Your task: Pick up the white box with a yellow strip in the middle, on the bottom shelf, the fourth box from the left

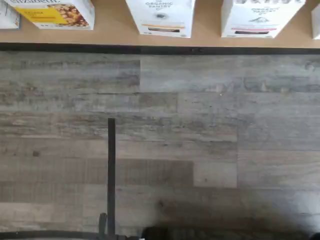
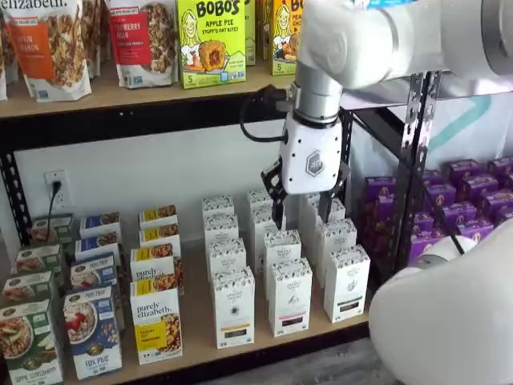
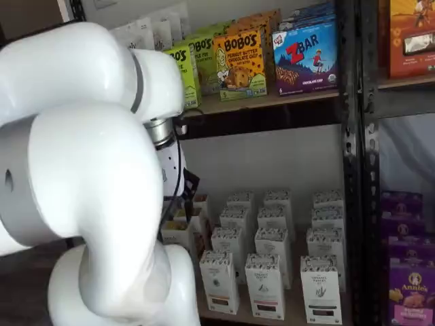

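Observation:
The white box (image 2: pixel 234 309), a tall narrow carton with a speckled top and a thin yellow strip, stands at the front of the bottom shelf (image 2: pixel 200 341), right of a "purely elizabeth" box (image 2: pixel 156 321). In the wrist view the white box (image 1: pixel 160 17) stands between that box (image 1: pixel 55 12) and a pink-strip carton (image 1: pixel 260 17). It also shows in a shelf view (image 3: pixel 219 280). My gripper (image 2: pixel 301 207) hangs in front of the shelves, above and to the right of the white box. Its black fingers (image 2: pixel 276 200) stand apart and hold nothing.
Rows of identical white cartons (image 2: pixel 289 297) stand behind and to the right of the target. A black front rail (image 1: pixel 160 48) edges the shelf, with grey plank floor (image 1: pixel 200 140) in front of it. A black upright (image 2: pixel 410 160) and purple boxes (image 2: pixel 465 200) are on the right. My white arm (image 3: pixel 88 190) hides the shelf's left part.

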Tool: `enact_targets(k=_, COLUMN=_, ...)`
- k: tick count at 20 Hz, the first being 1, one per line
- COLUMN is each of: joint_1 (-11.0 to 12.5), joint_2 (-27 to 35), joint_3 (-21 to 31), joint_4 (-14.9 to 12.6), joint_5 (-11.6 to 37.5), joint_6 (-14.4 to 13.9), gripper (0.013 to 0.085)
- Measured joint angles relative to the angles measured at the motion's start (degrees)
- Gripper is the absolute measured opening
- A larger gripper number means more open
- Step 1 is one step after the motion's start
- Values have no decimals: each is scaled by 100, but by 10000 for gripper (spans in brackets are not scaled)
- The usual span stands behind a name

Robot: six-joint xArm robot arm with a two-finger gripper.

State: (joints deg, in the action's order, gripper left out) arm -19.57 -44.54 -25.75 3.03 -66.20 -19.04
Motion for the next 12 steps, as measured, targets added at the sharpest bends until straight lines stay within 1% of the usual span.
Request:
enact_targets(k=3, joint_1=-161, joint_2=191, joint_3=134, joint_4=-27, joint_5=332, joint_6=-155, gripper=850)
enact_targets(k=7, joint_1=-346, joint_2=538, joint_3=312, joint_4=3, joint_5=864, joint_6=-305, gripper=850)
enact_targets(k=11, joint_1=-567, joint_2=953, joint_3=375, joint_4=-261, joint_5=1260, joint_6=-660, gripper=850)
enact_targets(k=12, joint_1=-602, joint_2=1040, joint_3=394, joint_4=-292, joint_5=1360, joint_6=-714, gripper=850)
